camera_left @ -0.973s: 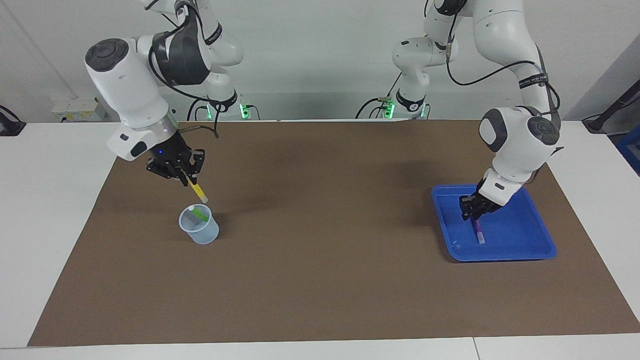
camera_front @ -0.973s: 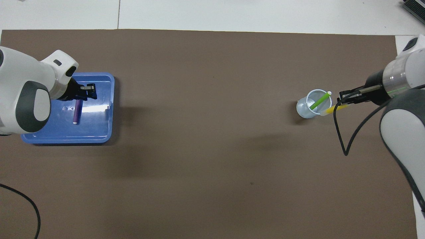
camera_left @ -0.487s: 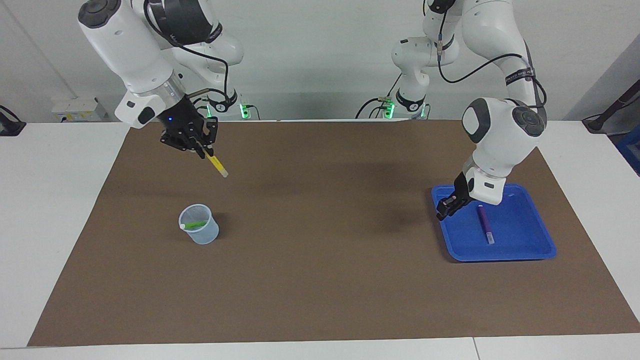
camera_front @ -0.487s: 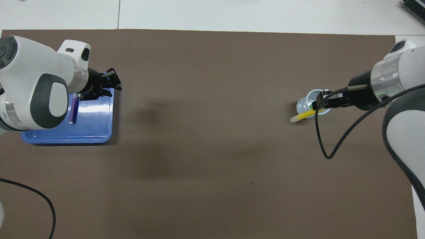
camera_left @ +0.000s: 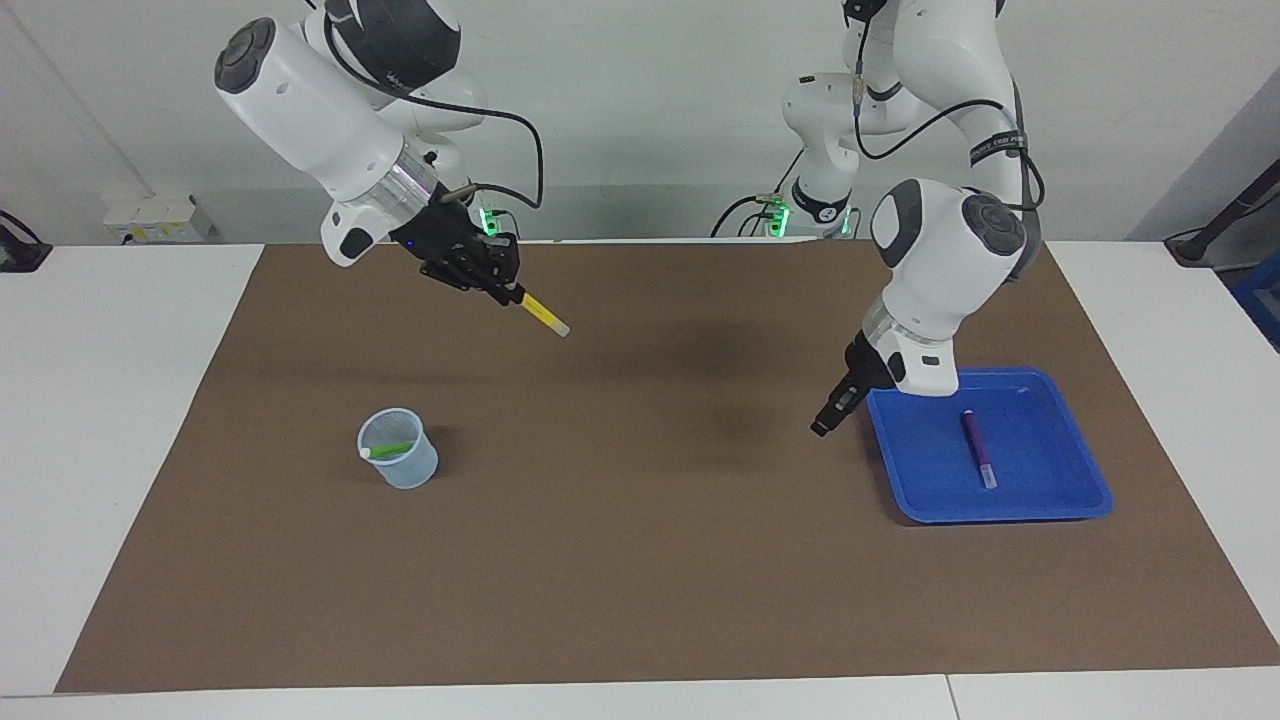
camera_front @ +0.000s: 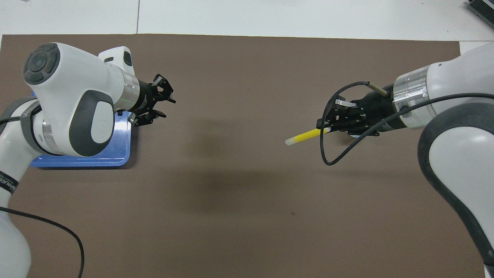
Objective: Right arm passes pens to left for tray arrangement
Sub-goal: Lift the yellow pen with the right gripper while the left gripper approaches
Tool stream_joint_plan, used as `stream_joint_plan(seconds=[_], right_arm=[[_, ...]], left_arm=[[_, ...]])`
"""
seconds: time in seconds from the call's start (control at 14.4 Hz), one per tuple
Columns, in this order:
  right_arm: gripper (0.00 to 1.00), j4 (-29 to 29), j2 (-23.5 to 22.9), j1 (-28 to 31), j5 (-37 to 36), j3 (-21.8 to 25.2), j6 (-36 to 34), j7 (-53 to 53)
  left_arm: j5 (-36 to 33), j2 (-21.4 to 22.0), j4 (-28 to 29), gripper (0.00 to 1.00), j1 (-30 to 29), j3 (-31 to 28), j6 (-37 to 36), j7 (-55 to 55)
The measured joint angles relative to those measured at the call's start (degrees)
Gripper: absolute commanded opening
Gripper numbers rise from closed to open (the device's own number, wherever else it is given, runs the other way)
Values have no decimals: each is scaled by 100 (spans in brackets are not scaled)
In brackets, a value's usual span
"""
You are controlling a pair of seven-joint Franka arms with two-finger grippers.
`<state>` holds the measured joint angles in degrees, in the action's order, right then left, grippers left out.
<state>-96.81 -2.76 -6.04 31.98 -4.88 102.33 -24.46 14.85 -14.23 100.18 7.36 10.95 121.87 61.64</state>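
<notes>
Over brown mat (camera_left: 640,560), my R gripper (camera_left: 505,290) clamps yellow pen (camera_left: 543,314), tip aimed at parted-jawed L gripper (camera_front: 164,102).

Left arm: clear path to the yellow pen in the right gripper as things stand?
Probably yes. Left gripper is open, empty, off the tray; only bare mat lies between it and the yellow pen held up by the right gripper.

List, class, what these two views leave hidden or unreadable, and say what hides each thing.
- Overhead view: the purple pen and most of the blue tray are covered by the left arm; only the tray's corner shows.
- Overhead view: the cup and green pen are hidden under the right gripper, which holds the yellow pen.
- Facing view: the left gripper is edge-on, its finger gap unreadable.
</notes>
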Motion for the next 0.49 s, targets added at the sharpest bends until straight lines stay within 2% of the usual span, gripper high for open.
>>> stream_joint_plan(seconds=[0.14,0.28,0.49], right_arm=[[2,-146,-6,-143,453,-1,327,-394],[2,-268,-9,-359,805,-5,715,-802],[2,-411,-10,-640,1230,-9,1299,-1419]], left_arm=[[36,43,-2,57,134,61,-103,785],[120,90,-5,73,300,96,-210,1687],[217,156,-20,79,563,225,-220,3060]])
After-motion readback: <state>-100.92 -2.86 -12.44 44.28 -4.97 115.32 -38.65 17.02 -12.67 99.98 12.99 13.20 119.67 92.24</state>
